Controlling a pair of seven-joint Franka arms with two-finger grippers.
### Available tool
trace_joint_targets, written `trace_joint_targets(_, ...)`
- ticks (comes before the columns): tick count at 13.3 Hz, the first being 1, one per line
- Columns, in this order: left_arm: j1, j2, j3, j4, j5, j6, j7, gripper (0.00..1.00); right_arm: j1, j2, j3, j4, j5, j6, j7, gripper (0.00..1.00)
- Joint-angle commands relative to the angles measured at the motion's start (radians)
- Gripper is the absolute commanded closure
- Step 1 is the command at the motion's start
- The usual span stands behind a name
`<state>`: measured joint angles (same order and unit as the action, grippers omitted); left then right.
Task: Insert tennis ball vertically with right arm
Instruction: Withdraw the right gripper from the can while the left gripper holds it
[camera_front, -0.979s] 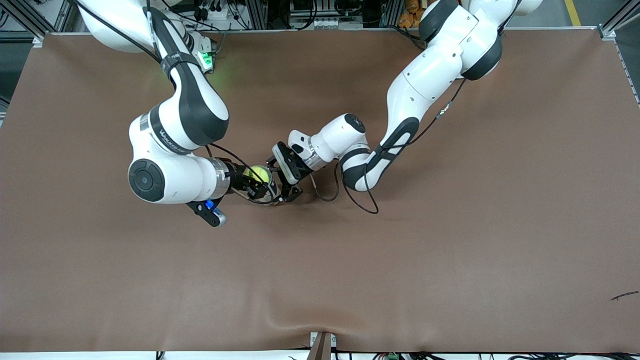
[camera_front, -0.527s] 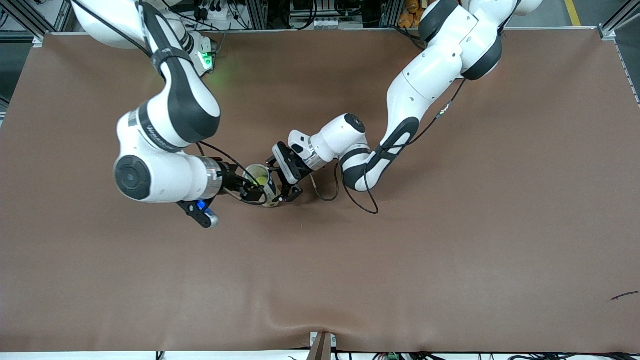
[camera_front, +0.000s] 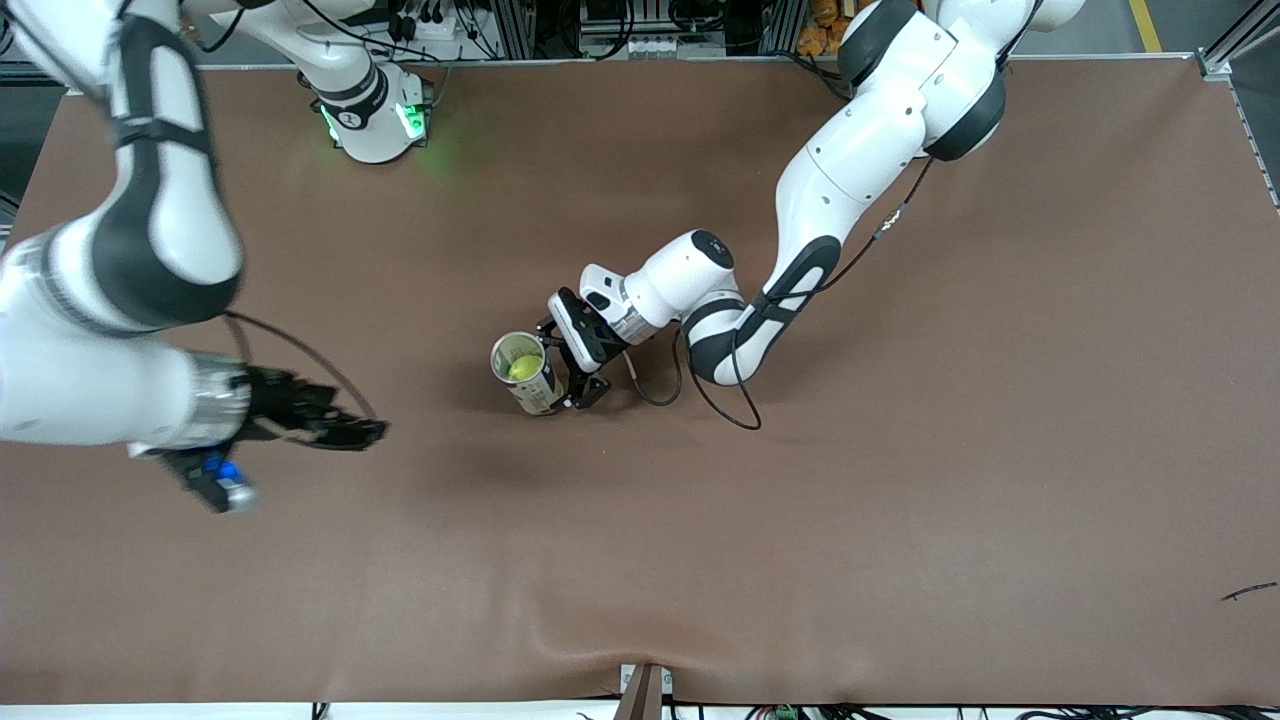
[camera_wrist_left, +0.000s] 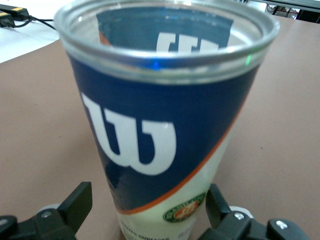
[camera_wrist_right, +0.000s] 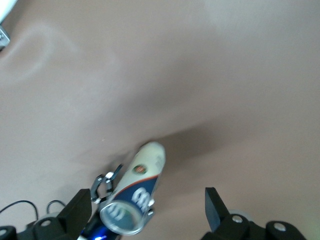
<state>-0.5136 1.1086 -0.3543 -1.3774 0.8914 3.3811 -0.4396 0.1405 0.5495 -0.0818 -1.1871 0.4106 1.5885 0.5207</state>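
Observation:
A yellow-green tennis ball (camera_front: 522, 368) lies inside an upright blue and white can (camera_front: 528, 380) in the middle of the table. My left gripper (camera_front: 560, 368) is low beside the can, with its fingers on either side of the lower part. The left wrist view shows the can (camera_wrist_left: 150, 125) between the left gripper's (camera_wrist_left: 148, 202) open fingers, with a gap on at least one side. My right gripper (camera_front: 365, 432) hangs open and holds nothing, over the mat toward the right arm's end. From the right wrist view the can (camera_wrist_right: 137, 192) is seen from above, under the right gripper (camera_wrist_right: 147, 205).
A brown mat (camera_front: 800, 520) covers the table. The right arm's base (camera_front: 375, 110) glows green at the robots' edge. A black cable (camera_front: 650, 395) loops onto the mat beside the left wrist. A small dark mark (camera_front: 1248, 592) lies near the front corner at the left arm's end.
The right gripper let the ball go into the can, then lifted and swung away toward the right arm's end of the table. The left arm stayed at the can.

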Motion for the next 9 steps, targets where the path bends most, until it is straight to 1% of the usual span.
trace_joint_targets(1,0.007,-0.007,0.017,-0.049,0.017,0.015,-0.004,0.00,-0.059,-0.005,0.017,0.012,-0.067,-0.005,-0.141,0.00)
trace_joint_targets(2,0.012,-0.007,0.018,-0.066,0.017,0.015,-0.004,0.00,-0.062,-0.013,0.014,0.012,-0.094,-0.008,-0.186,0.00)
trace_joint_targets(4,0.027,-0.012,0.018,-0.110,0.017,0.015,-0.004,0.00,-0.064,-0.031,-0.004,0.014,-0.165,-0.016,-0.214,0.00)
trace_joint_targets(7,0.067,-0.041,0.018,-0.179,0.017,-0.002,-0.005,0.00,-0.062,-0.112,-0.003,0.014,-0.315,-0.057,-0.238,0.00)
trace_joint_targets(9,0.098,-0.062,0.017,-0.187,0.017,-0.057,-0.007,0.00,-0.065,-0.172,-0.007,0.014,-0.349,-0.093,-0.306,0.00)
